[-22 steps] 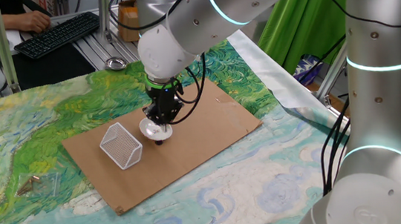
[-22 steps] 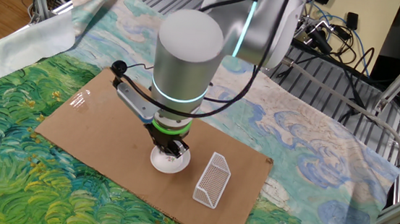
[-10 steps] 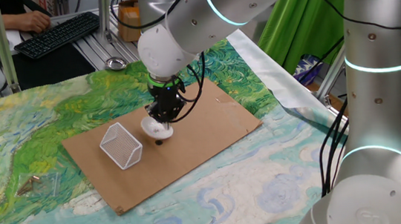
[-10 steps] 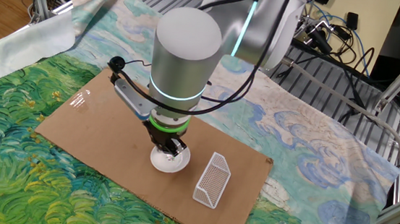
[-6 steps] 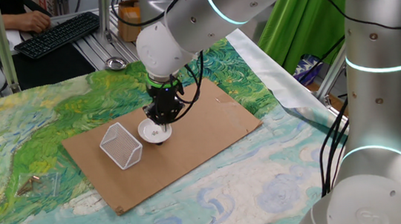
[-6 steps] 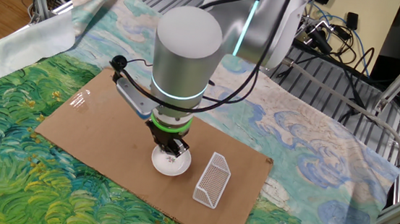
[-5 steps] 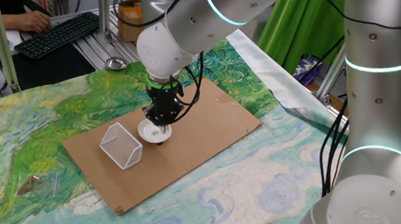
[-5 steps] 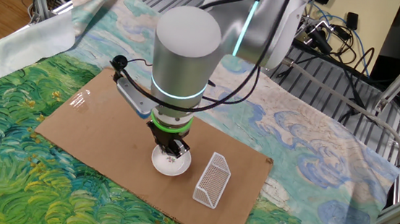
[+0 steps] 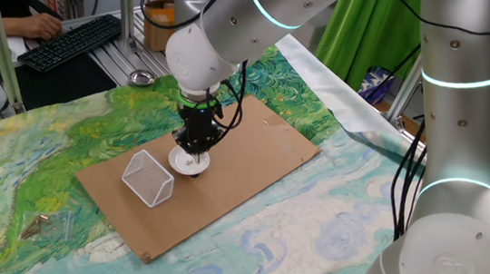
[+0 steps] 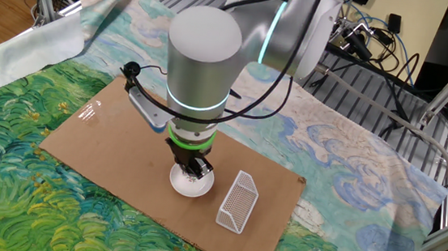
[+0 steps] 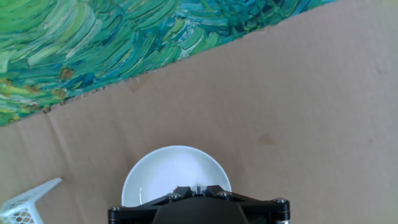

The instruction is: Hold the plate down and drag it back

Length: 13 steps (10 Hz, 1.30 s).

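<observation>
I'm pointing my gripper straight down w/ fingers pressed together, nothing pinched between them, and the tip is sitting over the plate. In one fixed view the plate is lying near the middle of the frame on the cardboard sheet, its white rim showing below and left of my black fingers. Can't tell from here whether the tip is actually pressing on the dish or just above it.

In the other fixed view my gripper is hanging under the big grey wrist, and the plate is peeking out below it, lower centre of the frame. The wire basket is lying on its side just right of the plate, on the same cardboard, apart from it. In the first fixed view that basket is showing to the left of the plate, near but not touching.

Hand view: the plate is filling the bottom centre, my gripper body covering its lower edge, fingertips themselves hidden. A corner of the basket is poking in at bottom left. Cardboard is taking up most of the frame, painted cloth running across the top left.

A small metal bowl is sitting in the upper left of the first fixed view, off the cloth, well apart.
</observation>
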Each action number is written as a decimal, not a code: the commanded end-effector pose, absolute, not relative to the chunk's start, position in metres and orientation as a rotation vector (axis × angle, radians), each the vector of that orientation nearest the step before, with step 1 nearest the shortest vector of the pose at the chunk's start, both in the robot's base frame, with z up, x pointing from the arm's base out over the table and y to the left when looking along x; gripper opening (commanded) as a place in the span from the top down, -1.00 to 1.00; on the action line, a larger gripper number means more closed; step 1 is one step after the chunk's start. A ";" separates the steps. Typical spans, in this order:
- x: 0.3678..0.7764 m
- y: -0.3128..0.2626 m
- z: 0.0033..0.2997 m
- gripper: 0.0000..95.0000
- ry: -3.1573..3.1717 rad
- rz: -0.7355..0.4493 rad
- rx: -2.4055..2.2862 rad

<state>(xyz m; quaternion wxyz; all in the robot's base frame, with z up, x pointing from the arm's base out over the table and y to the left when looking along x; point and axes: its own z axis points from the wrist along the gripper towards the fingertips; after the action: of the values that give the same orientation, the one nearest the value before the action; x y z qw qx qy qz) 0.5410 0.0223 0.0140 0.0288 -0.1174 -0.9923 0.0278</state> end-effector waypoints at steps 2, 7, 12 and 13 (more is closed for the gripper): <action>0.543 0.011 0.011 1.00 -3.082 0.259 -0.269; 0.546 -0.013 0.024 1.00 -3.076 0.367 -0.146; 0.544 -0.014 0.029 1.00 -3.069 0.340 -0.189; 0.543 -0.014 0.033 1.00 -3.069 0.326 -0.201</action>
<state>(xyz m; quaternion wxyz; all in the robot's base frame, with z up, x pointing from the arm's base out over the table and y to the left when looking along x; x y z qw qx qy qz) 0.5439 -0.0136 0.0327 0.0248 -0.0652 -0.9919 0.1059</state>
